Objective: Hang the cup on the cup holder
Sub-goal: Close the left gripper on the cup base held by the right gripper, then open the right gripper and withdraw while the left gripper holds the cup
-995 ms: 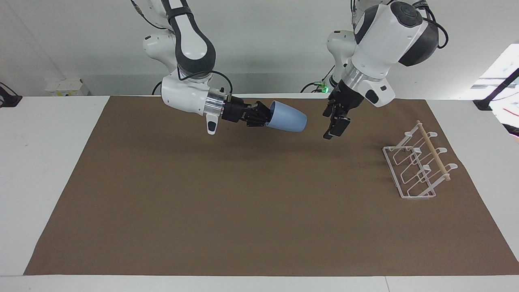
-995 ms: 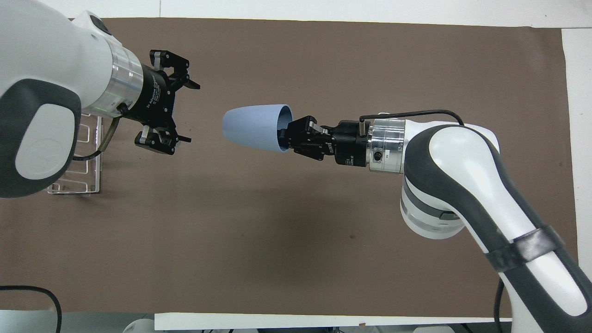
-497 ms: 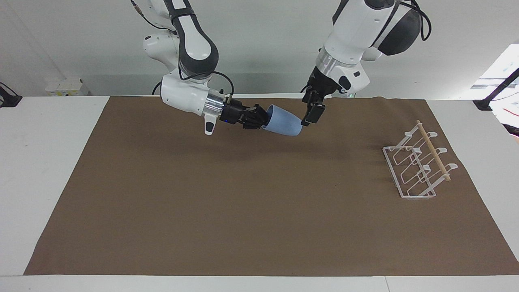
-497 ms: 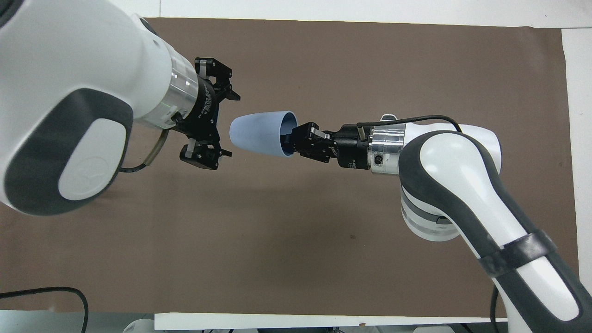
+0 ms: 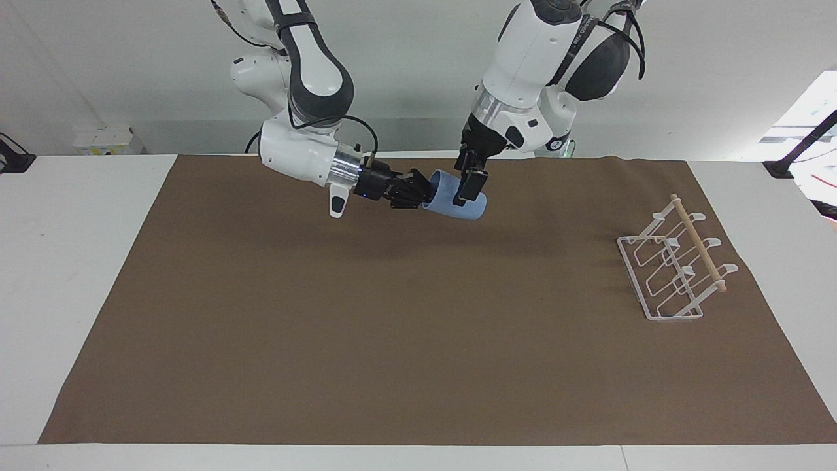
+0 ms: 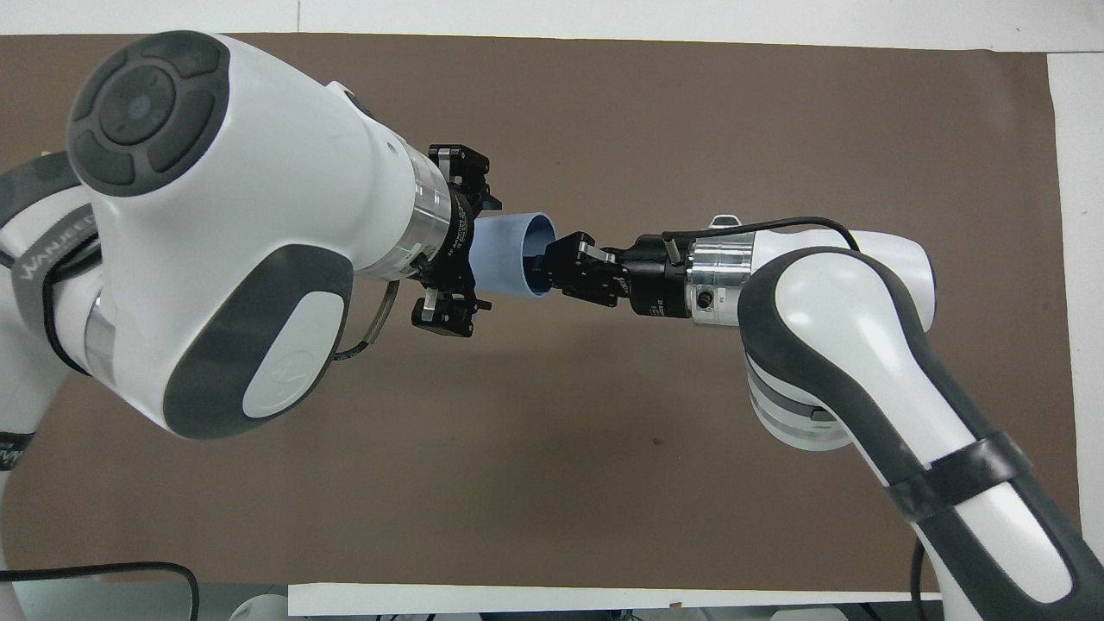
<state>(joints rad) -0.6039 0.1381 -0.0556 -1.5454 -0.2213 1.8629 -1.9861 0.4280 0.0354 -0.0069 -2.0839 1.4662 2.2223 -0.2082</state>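
Note:
The light blue cup (image 5: 448, 196) hangs on its side in the air over the middle of the mat, mouth toward the right arm. My right gripper (image 5: 425, 190) is shut on the cup's rim, one finger inside the mouth; it also shows in the overhead view (image 6: 548, 263). My left gripper (image 5: 471, 186) is open, with its fingers either side of the cup's tapered base end (image 6: 509, 259); in the overhead view (image 6: 485, 254) they straddle it. The white wire cup holder (image 5: 700, 246) with its wooden dowel stands toward the left arm's end of the table. In the overhead view the left arm hides it.
A brown mat (image 5: 392, 327) covers most of the white table (image 5: 78, 261). Nothing else stands on the mat besides the cup holder.
My left gripper has moved from near the cup holder's end across to the cup and now has its open fingers around it. The right gripper with the cup has shifted only slightly.

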